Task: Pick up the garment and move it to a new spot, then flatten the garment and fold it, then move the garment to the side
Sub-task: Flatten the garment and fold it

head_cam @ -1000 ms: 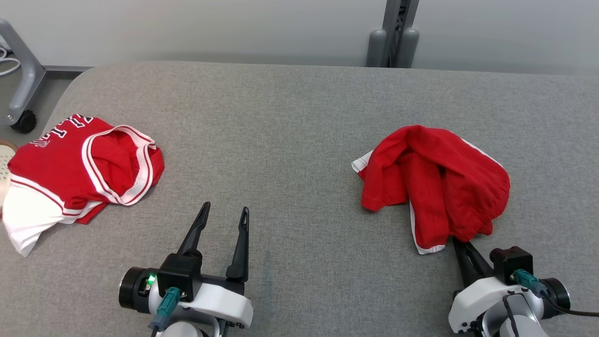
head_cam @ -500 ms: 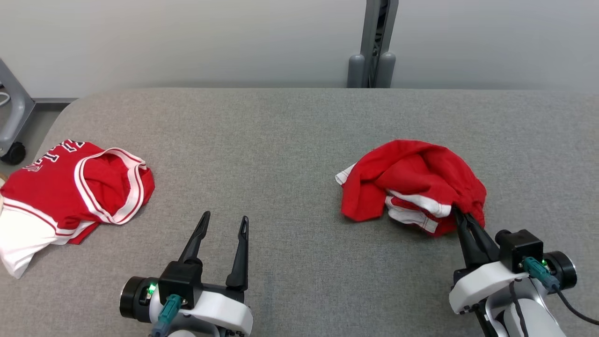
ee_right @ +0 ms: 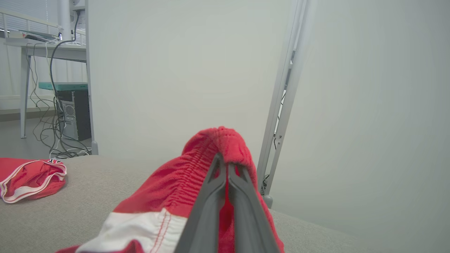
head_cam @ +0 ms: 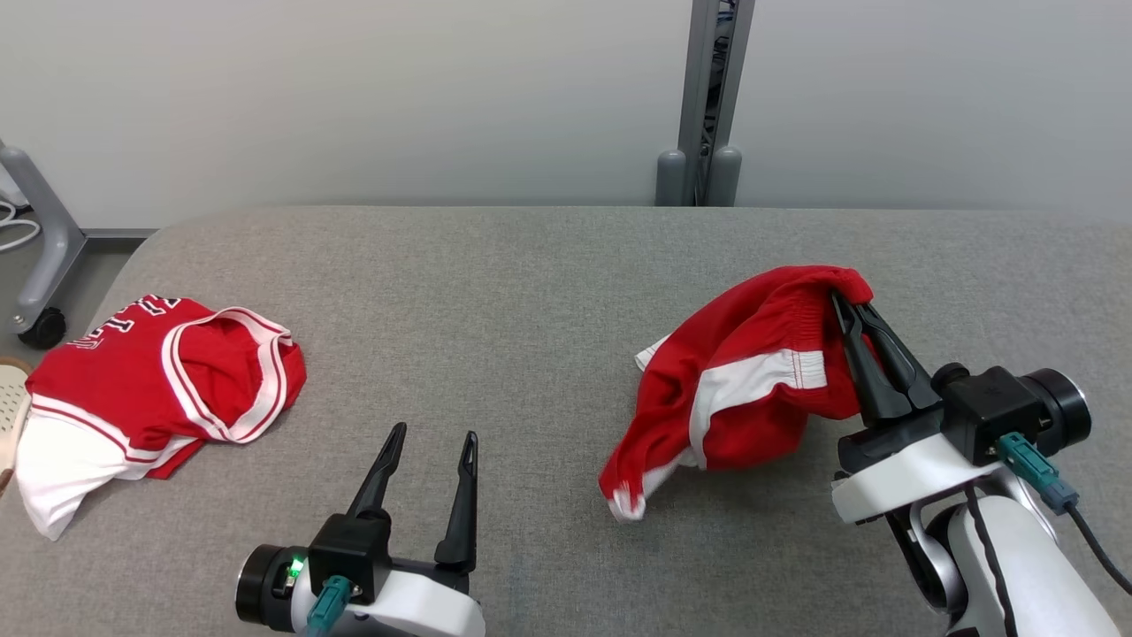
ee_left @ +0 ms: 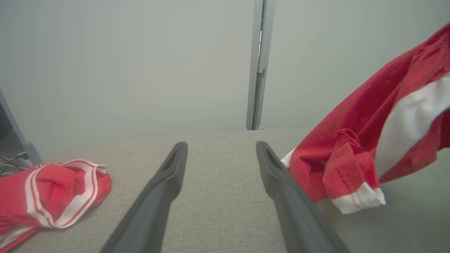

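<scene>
The garment (head_cam: 743,380) is a pair of red shorts with white trim, lifted at the right of the grey table (head_cam: 531,283). My right gripper (head_cam: 842,299) is shut on its gathered waistband, and the cloth hangs down to the left with a hem trailing near the table. The right wrist view shows the waistband (ee_right: 218,140) bunched over the closed right gripper (ee_right: 224,160). My left gripper (head_cam: 433,435) stands open low at the front left with nothing between its fingers. In the left wrist view the shorts (ee_left: 369,140) hang to the right of the left gripper (ee_left: 219,146).
A red and white jersey (head_cam: 150,389) lies crumpled at the table's left end, also seen as the jersey (ee_left: 49,196) in the left wrist view. A grey post (head_cam: 703,97) stands behind the table's far edge. A wheeled frame (head_cam: 40,257) is off the left corner.
My right gripper has risen and moved away from me with the shorts, lifting them off the table so they unfold and hang. The left gripper stays still. The head camera tilted upward.
</scene>
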Robot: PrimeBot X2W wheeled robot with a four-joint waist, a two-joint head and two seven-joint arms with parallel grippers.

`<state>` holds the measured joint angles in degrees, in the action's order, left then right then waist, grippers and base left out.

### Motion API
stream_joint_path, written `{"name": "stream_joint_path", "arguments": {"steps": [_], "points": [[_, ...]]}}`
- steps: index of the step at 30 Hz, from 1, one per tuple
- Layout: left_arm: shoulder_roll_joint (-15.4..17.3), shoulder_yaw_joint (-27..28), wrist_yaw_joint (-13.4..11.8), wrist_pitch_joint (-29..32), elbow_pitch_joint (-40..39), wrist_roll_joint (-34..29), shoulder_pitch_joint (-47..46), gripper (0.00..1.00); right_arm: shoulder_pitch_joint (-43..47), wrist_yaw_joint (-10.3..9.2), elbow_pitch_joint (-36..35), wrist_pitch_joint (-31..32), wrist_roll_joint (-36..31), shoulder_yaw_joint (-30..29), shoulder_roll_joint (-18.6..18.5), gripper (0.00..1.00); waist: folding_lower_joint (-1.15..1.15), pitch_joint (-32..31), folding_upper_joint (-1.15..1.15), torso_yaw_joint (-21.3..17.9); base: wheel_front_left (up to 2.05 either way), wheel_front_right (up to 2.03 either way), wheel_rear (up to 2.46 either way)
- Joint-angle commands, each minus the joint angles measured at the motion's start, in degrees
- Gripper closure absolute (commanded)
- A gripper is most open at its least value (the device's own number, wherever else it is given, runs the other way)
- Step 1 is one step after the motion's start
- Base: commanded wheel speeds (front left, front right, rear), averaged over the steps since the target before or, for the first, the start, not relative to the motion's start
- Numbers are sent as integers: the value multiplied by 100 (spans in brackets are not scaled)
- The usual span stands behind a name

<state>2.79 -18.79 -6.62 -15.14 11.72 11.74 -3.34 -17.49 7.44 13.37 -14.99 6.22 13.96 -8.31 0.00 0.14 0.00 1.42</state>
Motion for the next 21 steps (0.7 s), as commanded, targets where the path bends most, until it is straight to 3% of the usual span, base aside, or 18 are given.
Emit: {"name": "stream_joint_path", "arguments": {"steps": [1,11,21], "points": [[20,5,-28,-6,-20,15,45,0,-22,9,-47,-23,48,23,-57,100,0,-16,0,27,0,0,0],[20,-3,-60,-6,-18,36,119,0,-146,9,-245,-23,209,197,-196,100,0,-92,0,141,0,0,0],[20,9,-64,-6,-45,47,123,0,-461,9,-1058,-20,1122,858,-95,100,0,-111,0,126,0,0,0]]}}
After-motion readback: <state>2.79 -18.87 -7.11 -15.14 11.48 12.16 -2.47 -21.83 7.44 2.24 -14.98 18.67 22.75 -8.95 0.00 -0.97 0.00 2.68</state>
